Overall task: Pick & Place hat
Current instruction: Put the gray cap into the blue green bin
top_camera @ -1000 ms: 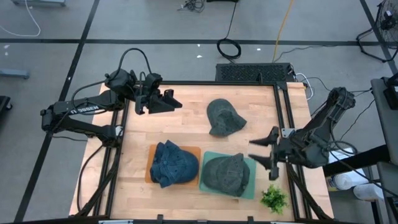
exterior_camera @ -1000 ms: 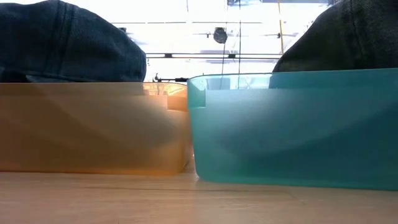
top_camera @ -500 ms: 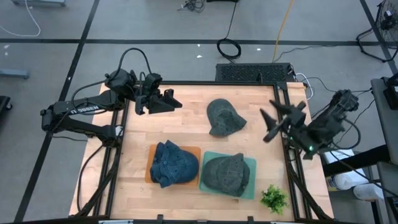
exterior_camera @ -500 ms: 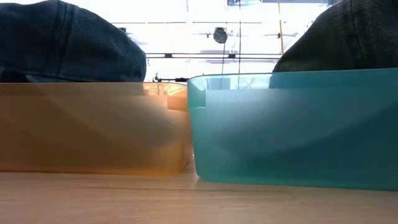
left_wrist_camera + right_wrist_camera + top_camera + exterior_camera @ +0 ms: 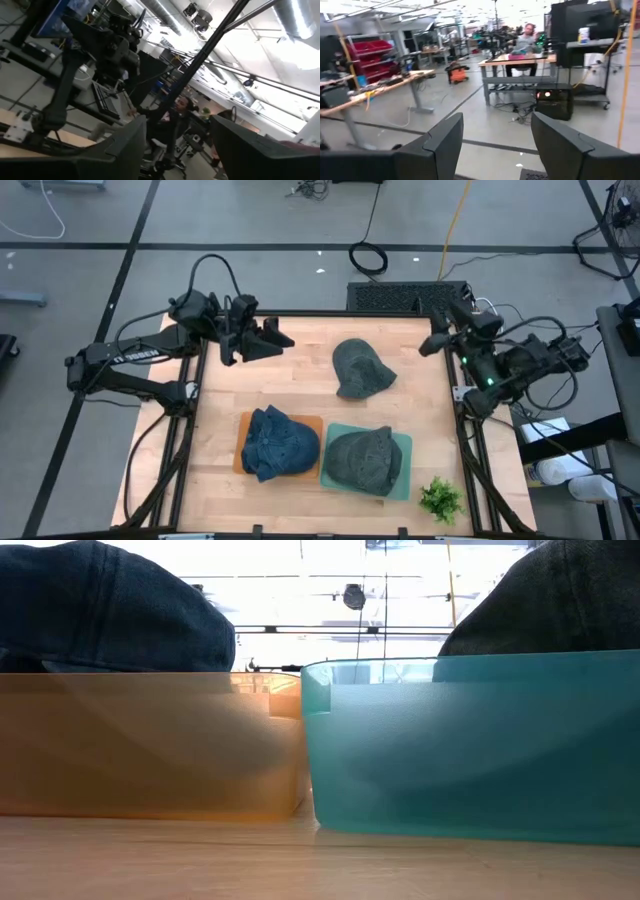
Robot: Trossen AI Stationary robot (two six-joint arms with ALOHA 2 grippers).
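In the high view a wooden worktop (image 5: 300, 390) fills the centre of the frame. Three hats lie on it. A grey hat (image 5: 360, 368) sits bare on the wood in the upper middle, well apart from both arms. A blue denim hat (image 5: 277, 443) rests in an orange tray (image 5: 240, 452) at lower centre left, and just beside it a second grey hat (image 5: 362, 460) rests in a teal tray (image 5: 404, 470); the two trays touch side by side. A small green plant (image 5: 439, 499) stands at the worktop's lower right corner.

The left claw (image 5: 275, 340) hangs over the upper left part of the worktop, its fingers spread wide and holding nothing. The right claw (image 5: 450, 330) is at the upper right edge of the worktop, raised and tilted up; its fingers are also spread wide and empty.

The low view looks level across the wood at the orange tray (image 5: 150, 745) on the left and the teal tray (image 5: 470, 750) on the right, with the denim hat (image 5: 110, 610) and the grey hat (image 5: 550, 600) rising above their rims.

The right wrist view looks out into the room, where a person (image 5: 526, 37) sits at a distant desk (image 5: 515, 62).
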